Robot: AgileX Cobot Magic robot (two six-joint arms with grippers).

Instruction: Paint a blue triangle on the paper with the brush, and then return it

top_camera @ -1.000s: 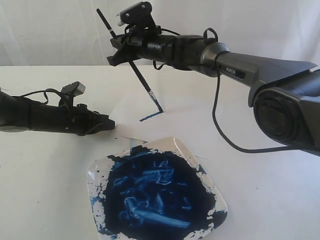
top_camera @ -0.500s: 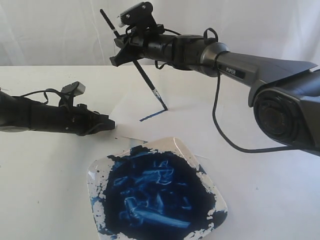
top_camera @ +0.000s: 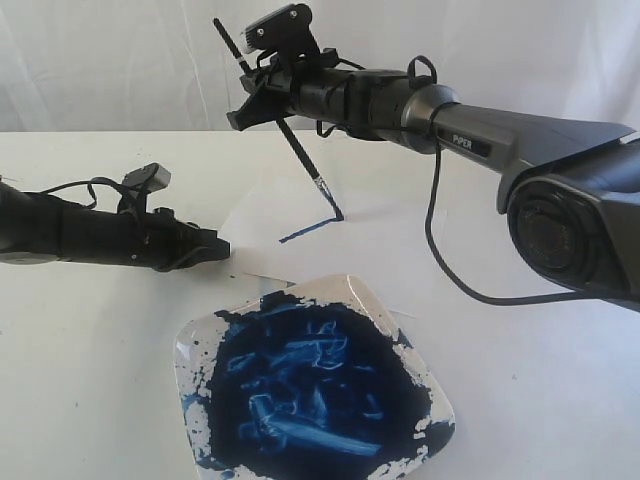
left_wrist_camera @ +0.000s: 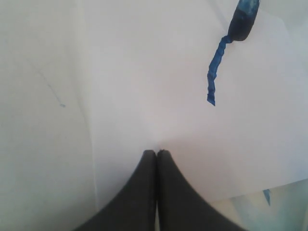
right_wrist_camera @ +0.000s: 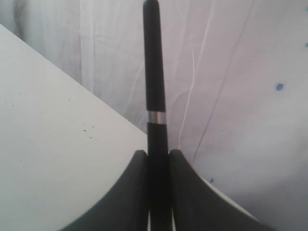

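Note:
My right gripper [top_camera: 246, 112] [right_wrist_camera: 157, 155] is shut on the brush [top_camera: 300, 155] and holds its black handle [right_wrist_camera: 154, 72] slanted above the paper [top_camera: 268, 210] [left_wrist_camera: 144, 86]. The dark bristle tip [top_camera: 338, 214] [left_wrist_camera: 242, 21] touches the sheet at the right end of a single short blue line [top_camera: 305, 231] [left_wrist_camera: 214, 77], the only stroke of the blue triangle showing. My left gripper [top_camera: 224, 250] [left_wrist_camera: 157, 152] lies low on the paper's left edge, shut with nothing between its fingers.
A white square dish [top_camera: 366, 291], filled with dark-blue paint, sits in front of the paper near the table's front. The right arm [top_camera: 520, 135] reaches in from the right above the table. A pale curtain hangs behind.
The right gripper and brush have shifted a little to the right, dragging the tip along the paper and lengthening the blue line. The left arm has stayed still.

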